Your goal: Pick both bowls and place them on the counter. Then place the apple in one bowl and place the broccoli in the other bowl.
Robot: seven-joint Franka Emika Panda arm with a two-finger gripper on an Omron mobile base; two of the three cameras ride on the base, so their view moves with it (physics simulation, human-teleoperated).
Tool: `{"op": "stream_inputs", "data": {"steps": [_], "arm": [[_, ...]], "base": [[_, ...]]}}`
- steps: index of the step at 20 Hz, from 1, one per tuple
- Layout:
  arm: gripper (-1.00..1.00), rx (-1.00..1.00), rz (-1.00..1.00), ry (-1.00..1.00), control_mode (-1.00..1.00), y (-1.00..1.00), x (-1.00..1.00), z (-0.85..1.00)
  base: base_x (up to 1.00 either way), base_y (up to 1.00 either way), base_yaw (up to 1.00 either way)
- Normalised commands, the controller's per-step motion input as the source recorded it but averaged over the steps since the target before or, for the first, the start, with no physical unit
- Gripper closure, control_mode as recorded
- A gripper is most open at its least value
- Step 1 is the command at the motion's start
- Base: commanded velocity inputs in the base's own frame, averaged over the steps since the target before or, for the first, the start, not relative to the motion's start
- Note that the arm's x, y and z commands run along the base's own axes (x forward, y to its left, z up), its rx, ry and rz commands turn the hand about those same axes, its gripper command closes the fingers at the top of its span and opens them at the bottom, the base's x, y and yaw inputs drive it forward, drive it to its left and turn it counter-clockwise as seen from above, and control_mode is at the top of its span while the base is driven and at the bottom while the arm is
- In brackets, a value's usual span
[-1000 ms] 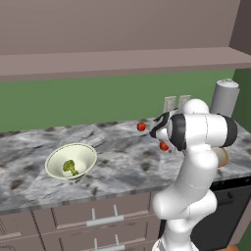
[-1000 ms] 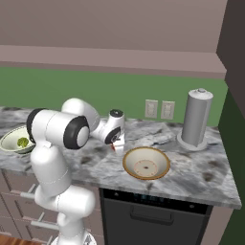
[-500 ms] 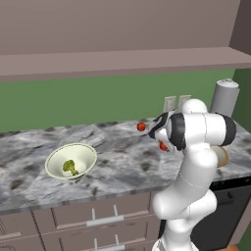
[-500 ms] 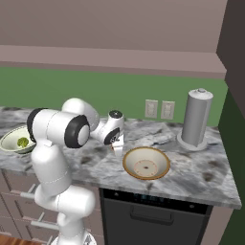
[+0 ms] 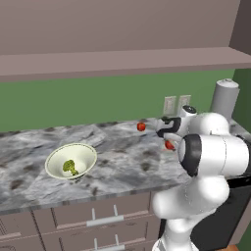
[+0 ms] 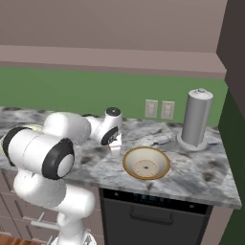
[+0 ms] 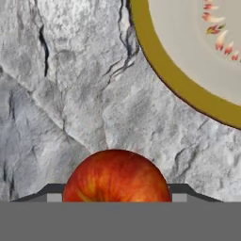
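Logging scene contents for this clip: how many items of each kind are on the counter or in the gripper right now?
Bowls: 2, the cream-white bowl and the tan bowl.
Red fruits: 2, one on the counter, one at the gripper.
Broccoli: 1, inside the cream-white bowl.
Grey canister: 1.
Total: 6.

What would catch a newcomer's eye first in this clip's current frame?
The big white arm bent low over the counter, its pincer carrying a red apple just short of the empty tan bowl. To the left sits the cream bowl with the broccoli already inside, and a second red fruit lies near the back wall.
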Motion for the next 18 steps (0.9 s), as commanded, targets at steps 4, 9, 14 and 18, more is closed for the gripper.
{"op": "stream_inputs", "data": {"steps": [4,9,14,18], "arm": [[1.00,0.00,0.00,-0.02,-1.00,0.03,-0.50,0.83],[1.00,0.00,-0.06,-0.01,-1.00,-0.15,-0.45,0.54],[1.00,0.00,-0.13,0.00,-1.00,-0.26,-0.41,0.41],[1.00,0.00,-0.12,0.00,-1.00,-0.44,-0.22,0.33]], "base": [[0.00,0.00,0.00],[0.00,0.00,0.00],[0.00,0.00,0.00],[0.00,0.00,0.00]]}}
